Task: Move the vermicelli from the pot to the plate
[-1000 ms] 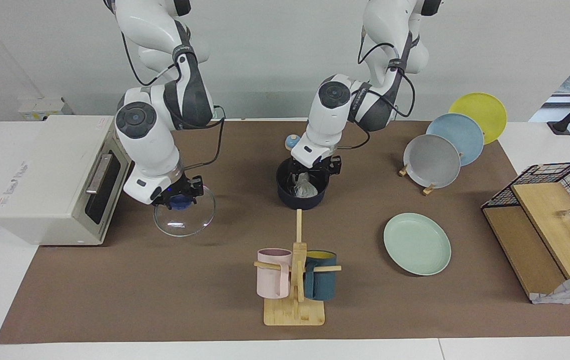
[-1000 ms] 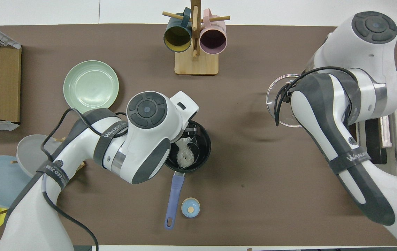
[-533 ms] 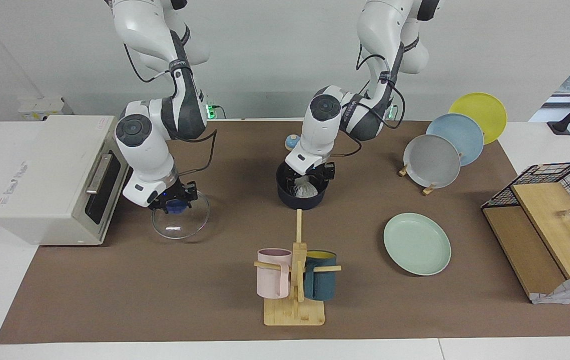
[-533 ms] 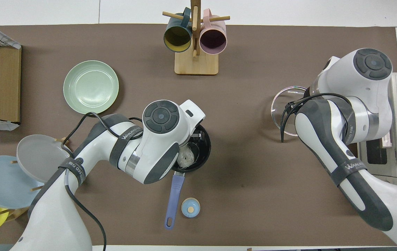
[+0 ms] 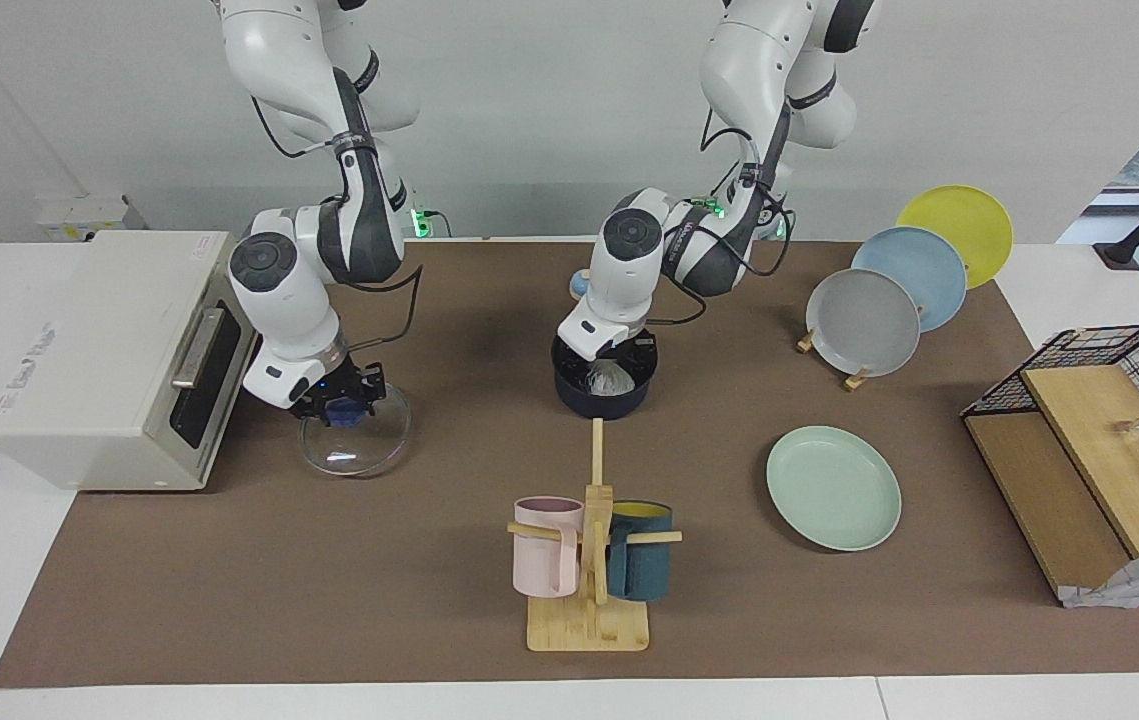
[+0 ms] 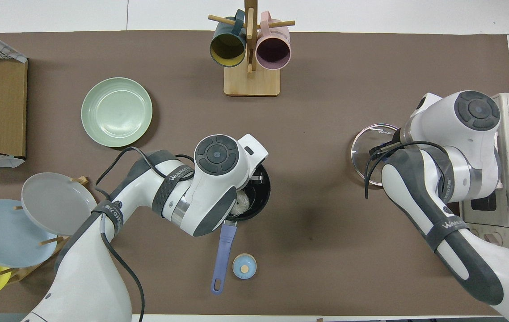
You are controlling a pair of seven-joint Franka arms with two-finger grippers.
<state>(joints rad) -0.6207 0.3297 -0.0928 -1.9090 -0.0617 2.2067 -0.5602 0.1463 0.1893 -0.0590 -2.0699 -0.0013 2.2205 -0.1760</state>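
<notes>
The dark navy pot [image 5: 601,398] stands mid-table, its blue handle [image 6: 223,250] pointing toward the robots. A whitish wrapped vermicelli nest [image 5: 610,379] lies in it and also shows in the overhead view [image 6: 241,203]; I make out only one. My left gripper [image 5: 613,360] is down inside the pot, right at the vermicelli; in the overhead view the wrist hides it. The mint-green plate [image 5: 833,487] lies bare, farther from the robots, toward the left arm's end. My right gripper [image 5: 339,408] is shut on the blue knob of a glass lid [image 5: 354,442], low beside the toaster oven.
A mug rack [image 5: 589,560] with a pink and a teal mug stands farther from the robots than the pot. Grey, blue and yellow plates [image 5: 862,320] lean in a rack. A toaster oven [image 5: 99,350], a wire basket with wooden boards [image 5: 1089,440] and a small blue round thing [image 6: 244,266] are also here.
My left gripper has sunk from above the pot's rim down into the pot. My right gripper has carried the glass lid lower and closer to the toaster oven.
</notes>
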